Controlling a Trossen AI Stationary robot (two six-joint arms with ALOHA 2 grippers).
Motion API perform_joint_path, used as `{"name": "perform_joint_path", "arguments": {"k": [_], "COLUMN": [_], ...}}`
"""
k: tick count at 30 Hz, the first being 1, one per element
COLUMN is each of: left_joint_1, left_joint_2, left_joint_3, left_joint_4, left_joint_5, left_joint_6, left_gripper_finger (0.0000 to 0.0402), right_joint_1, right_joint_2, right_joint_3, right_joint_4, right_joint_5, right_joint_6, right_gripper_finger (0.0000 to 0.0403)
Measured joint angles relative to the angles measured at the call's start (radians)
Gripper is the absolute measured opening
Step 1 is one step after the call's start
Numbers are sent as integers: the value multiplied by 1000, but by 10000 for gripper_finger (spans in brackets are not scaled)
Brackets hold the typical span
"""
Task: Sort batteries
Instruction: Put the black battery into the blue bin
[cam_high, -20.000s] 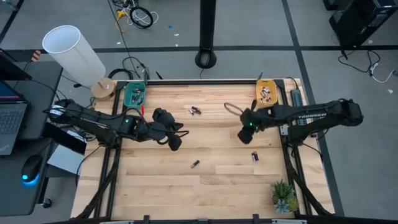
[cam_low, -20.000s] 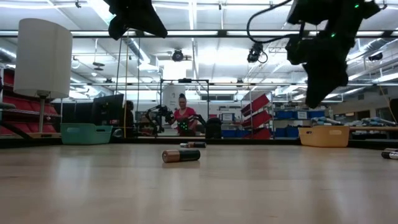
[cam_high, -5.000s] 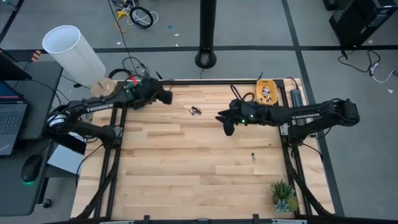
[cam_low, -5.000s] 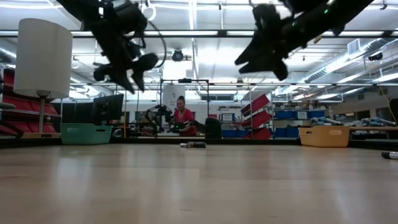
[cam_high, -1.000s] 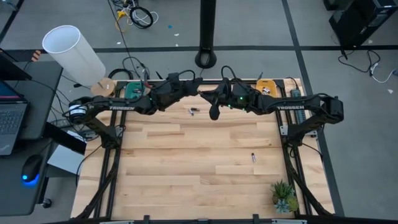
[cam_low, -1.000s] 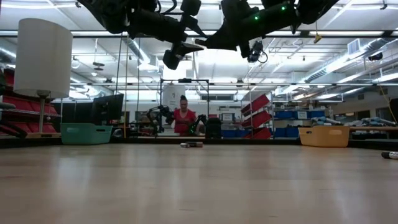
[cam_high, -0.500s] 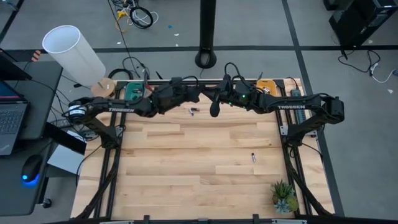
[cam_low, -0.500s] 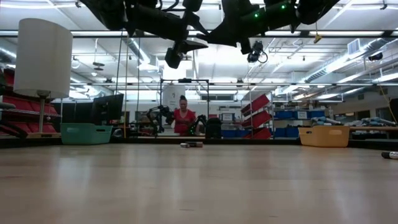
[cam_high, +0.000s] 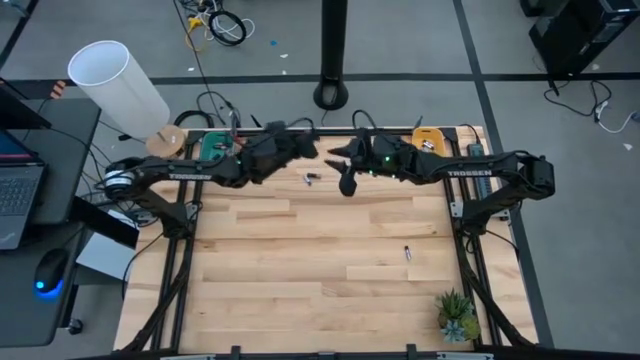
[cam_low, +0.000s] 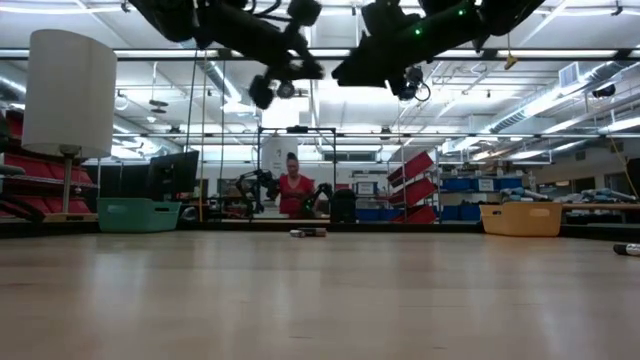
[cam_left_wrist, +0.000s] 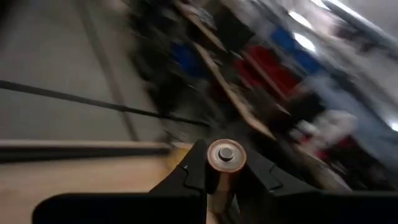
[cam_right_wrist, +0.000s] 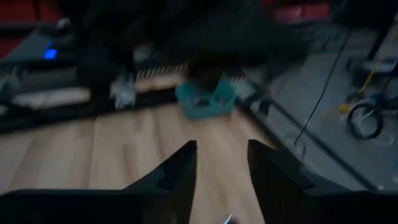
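High over the table's far edge, my left gripper (cam_high: 308, 150) is shut on a copper-topped battery (cam_left_wrist: 225, 158). My right gripper (cam_high: 338, 160) faces it a short way off, open, with nothing between its fingers (cam_right_wrist: 221, 165). A pair of batteries (cam_high: 312, 179) lies on the wood below them and shows as a small dark cylinder (cam_low: 310, 233) in the low view. One more battery (cam_high: 408, 252) lies toward the right. The teal tray (cam_high: 217, 150) stands at the far left and the orange tray (cam_high: 430, 148) at the far right, with batteries inside. My left gripper pinches the battery's round sides (cam_left_wrist: 217, 186) between its two fingers (cam_left_wrist: 186, 175). The fingers run level, pointing toward the table's right. The battery lies roughly along them, its nubbed end (cam_left_wrist: 226, 154) turned back toward the wrist. It hangs high above the table, touching nothing else.
A white lamp (cam_high: 120, 85) stands beyond the table's far left corner, and a small green plant (cam_high: 457, 315) sits at the near right corner. The middle and near part of the wooden top (cam_high: 300, 290) is bare boards. A person stands far off in the room (cam_low: 293, 190).
The two grippers met tip to tip over the far edge. My left gripper has shut on the battery and drawn back a little toward the table's left. My right gripper has opened and let go. A gap now shows between them.
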Motion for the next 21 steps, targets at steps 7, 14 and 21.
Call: {"name": "perform_joint_path", "arguments": {"k": [7,14,21], "left_joint_1": [16,128,264], "left_joint_2": [-202,-298,-294], "left_joint_3": [2,-2,-123], "left_joint_4": [-575,-1564,-1646], "left_joint_5": [-384,-561,-550], "left_joint_6": [-18,-504,-580], "left_gripper_finger": [56,56,73], "right_joint_1": [0,11,38], "right_joint_2": [-36,-41,-40], "right_joint_3": [0,-1,-1], "right_joint_4": [-232,-240,-132], "right_joint_5": [66,57,52], "right_joint_6": [0,48,72], "right_gripper_finger": [193,189,174]}}
